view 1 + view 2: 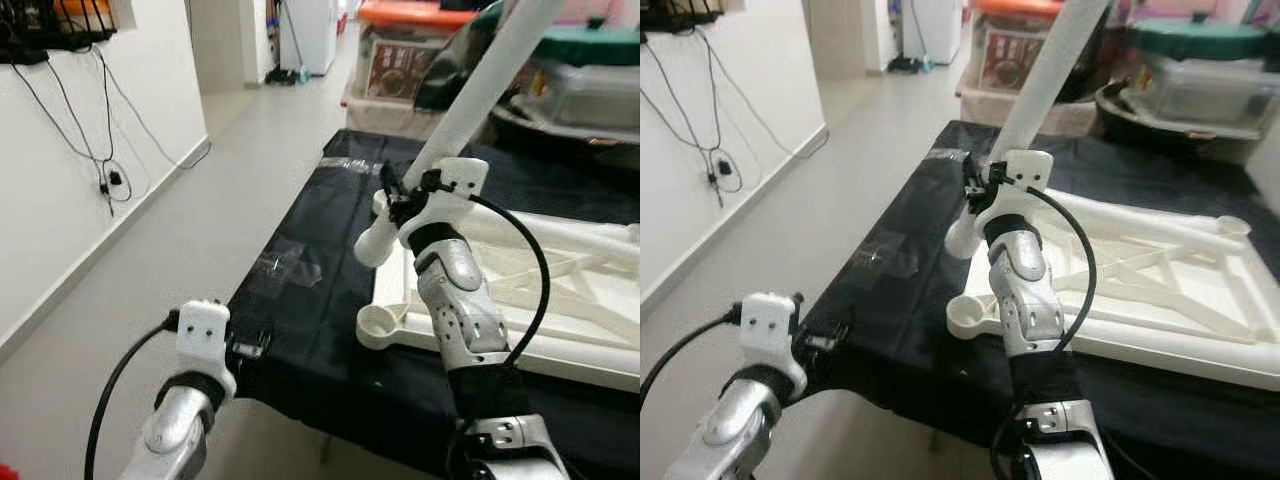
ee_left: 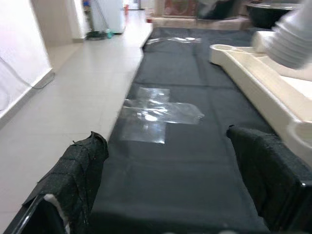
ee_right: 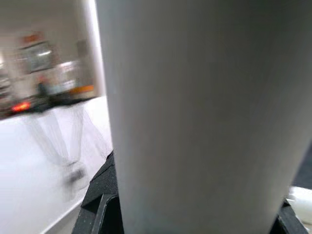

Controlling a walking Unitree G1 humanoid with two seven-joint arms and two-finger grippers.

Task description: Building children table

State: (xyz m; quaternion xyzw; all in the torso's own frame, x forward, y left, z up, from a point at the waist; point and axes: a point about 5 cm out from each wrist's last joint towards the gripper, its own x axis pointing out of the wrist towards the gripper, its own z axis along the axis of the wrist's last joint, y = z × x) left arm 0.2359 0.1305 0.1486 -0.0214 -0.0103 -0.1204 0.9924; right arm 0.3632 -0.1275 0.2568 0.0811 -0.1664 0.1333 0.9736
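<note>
A white table frame lies upside down on the black cloth, with a round corner socket at its near left. My right gripper is shut on a long white table leg, which tilts up and to the right. The leg's lower end hangs just above the frame's left rail, behind the socket. Close up in the right wrist view, the leg stands between the fingers. My left gripper is open at the cloth's near left edge, its fingers wide apart with nothing between them.
A shiny tape patch sticks to the cloth. Storage boxes and a green-lidded pot crowd the back. Cables hang down the white wall on the left. Tiled floor runs along the left side.
</note>
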